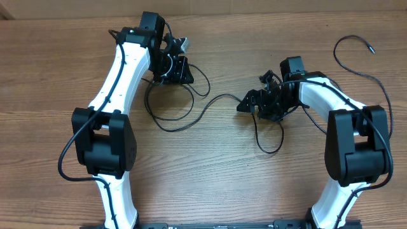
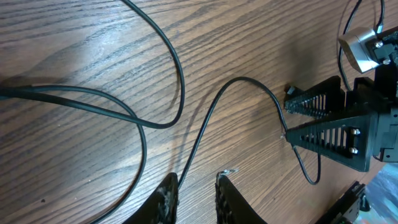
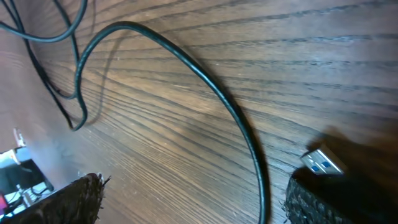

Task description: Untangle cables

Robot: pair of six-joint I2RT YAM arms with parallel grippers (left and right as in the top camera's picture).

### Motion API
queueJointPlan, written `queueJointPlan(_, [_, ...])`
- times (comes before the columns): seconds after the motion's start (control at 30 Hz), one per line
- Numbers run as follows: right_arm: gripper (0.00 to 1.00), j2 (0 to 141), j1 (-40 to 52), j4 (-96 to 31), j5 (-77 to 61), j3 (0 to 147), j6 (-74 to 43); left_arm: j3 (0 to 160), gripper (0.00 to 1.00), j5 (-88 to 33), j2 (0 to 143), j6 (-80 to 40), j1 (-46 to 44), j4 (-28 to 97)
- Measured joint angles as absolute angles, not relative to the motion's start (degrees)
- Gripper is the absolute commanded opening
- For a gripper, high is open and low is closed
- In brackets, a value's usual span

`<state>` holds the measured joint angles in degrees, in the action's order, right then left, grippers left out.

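- One cable point(image 1: 220, 96) lies on the table point(image 1: 203, 184), strung between the two tools. From under the left gripper point(image 1: 180, 71) it sags into a wide bend, then rises to the right gripper point(image 1: 249, 95).
- A loop point(image 1: 270, 152) of cable lies just behind the right gripper, on its base side.
- A second cable point(image 1: 336, 56) curls well apart from both tools, out past the right arm. Only the overhead view shows it.
- The left wrist view shows what the overhead view cannot. The cable point(image 2: 204, 124) runs along the table below the left gripper point(image 2: 198, 186), under one of its fingers point(image 2: 166, 199). The cord is not pinched.
- The same view looks ahead to the right gripper point(image 2: 287, 119), whose jaws are spread. The cable passes the tip of one jaw and curls into a small bend just behind it.
- In the right wrist view the right gripper point(image 3: 196, 193) stands wide and holds nothing. The cable point(image 3: 217, 93) lies flat on the wood, arcing in from ahead and running back between the fingers, nearer one of them.
- A silver plug point(image 3: 322, 163) with a blue tongue sits just beside that finger. Neither of the other views shows it.
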<state>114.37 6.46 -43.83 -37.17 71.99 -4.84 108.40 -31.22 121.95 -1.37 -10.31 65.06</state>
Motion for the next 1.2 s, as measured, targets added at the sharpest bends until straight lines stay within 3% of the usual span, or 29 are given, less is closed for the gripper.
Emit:
queueJointPlan(0.4, [0.92,114.4,10.7,-40.4,-40.4,71.9,-2.5,108.4,0.20,-31.2,122.0,-1.4,-10.3,64.1])
queueJointPlan(0.47, [0.84,114.4,11.9,-37.7,-40.2,71.9,-2.1,108.4,0.19,-31.2,122.0,-1.4,-10.3,63.8])
queueJointPlan(0.63, [0.82,114.5,13.8,-31.8,-42.9,72.1,-7.0,108.4,0.17,-30.7,122.0,-1.4,-10.3,63.6])
queueJointPlan(0.83, [0.80,114.5,14.6,-27.1,-46.3,73.4,-24.8,108.4,0.18,-29.8,122.0,-1.4,-10.3,63.6])
queueJointPlan(1.2, [0.81,114.6,30.1,-21.0,-16.2,73.4,-73.6,108.4,0.27,-21.7,122.0,-10.4,-10.1,64.5])
